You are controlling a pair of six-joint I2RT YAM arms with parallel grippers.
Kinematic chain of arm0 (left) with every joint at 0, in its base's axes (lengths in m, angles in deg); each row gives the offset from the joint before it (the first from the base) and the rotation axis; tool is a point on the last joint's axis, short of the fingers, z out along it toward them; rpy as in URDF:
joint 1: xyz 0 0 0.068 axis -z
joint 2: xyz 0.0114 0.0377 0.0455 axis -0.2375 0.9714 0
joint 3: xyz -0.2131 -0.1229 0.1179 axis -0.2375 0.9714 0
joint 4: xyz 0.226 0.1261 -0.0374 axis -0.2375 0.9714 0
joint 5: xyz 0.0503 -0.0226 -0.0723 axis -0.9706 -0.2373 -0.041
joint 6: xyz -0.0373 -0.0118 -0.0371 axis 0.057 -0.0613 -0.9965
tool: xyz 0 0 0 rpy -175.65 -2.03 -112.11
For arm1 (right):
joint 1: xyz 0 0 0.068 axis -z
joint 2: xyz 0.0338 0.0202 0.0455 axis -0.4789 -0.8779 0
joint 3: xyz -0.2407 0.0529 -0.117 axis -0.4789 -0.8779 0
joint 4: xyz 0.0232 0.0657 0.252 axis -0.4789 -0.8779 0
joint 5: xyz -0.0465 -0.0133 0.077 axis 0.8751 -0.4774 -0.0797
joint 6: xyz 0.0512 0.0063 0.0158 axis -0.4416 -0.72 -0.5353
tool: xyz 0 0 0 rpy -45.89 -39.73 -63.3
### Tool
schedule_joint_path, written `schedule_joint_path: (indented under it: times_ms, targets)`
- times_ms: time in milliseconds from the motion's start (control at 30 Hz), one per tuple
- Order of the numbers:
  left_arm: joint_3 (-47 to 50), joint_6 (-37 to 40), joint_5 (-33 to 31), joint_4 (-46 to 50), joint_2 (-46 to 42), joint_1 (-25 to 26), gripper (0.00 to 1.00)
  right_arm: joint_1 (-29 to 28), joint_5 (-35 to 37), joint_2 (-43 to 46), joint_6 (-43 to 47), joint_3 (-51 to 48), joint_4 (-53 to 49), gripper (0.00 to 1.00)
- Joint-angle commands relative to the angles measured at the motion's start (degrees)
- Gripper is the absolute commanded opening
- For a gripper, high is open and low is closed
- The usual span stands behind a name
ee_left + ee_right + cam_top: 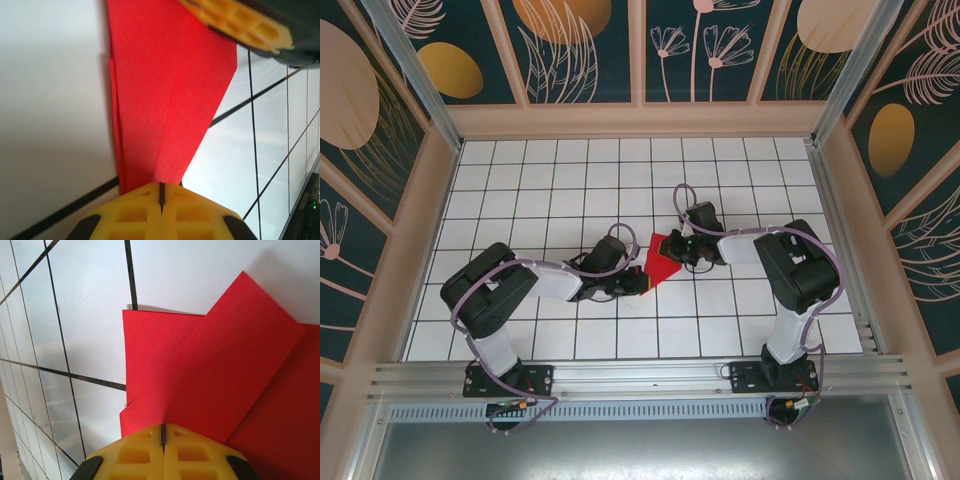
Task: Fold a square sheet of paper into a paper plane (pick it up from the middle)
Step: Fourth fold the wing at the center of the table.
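Left end effector [632, 282]: at the near-left side of the red paper sheet [660, 258], yellow fingers [135, 217] pressed together, pressing on the sheet where it narrows.
Red paper sheet: partly folded into overlapping layers, held down by the two arms on the white gridded worktop [550, 190].
Right end effector [680, 250]: at the sheet's right side, slightly farther back, jaws closed, fingertips pressing on top of the folded sheet.
Worktop: grid squares extend beyond the sheet.
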Motion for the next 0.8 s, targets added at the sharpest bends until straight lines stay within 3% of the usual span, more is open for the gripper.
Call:
schedule_joint_path:
  times_ms: [0, 200, 433, 767]
  targets:
    - [2.12, 5.01, 2.79, 11.24, -1.69, 0.63, 0.00, -0.16, 5.49, -4.19, 0.48, -1.43, -6.87, 0.00]
    - [-0.39, 8.76, -1.07, 17.01, -4.65, 0.59, 0.00, -0.18, 5.46, -4.32, 0.50, -1.49, -7.04, 0.00]
    - [-3.85, 6.66, -7.09, 9.51, -7.49, 0.64, 0.00, -0.21, 5.19, -4.20, 0.11, -1.48, -6.84, 0.00]
    - [-14.61, 6.25, -9.59, 8.24, 4.92, 0.62, 0.00, -0.27, 5.07, -4.49, -0.16, -1.27, -6.71, 0.00]
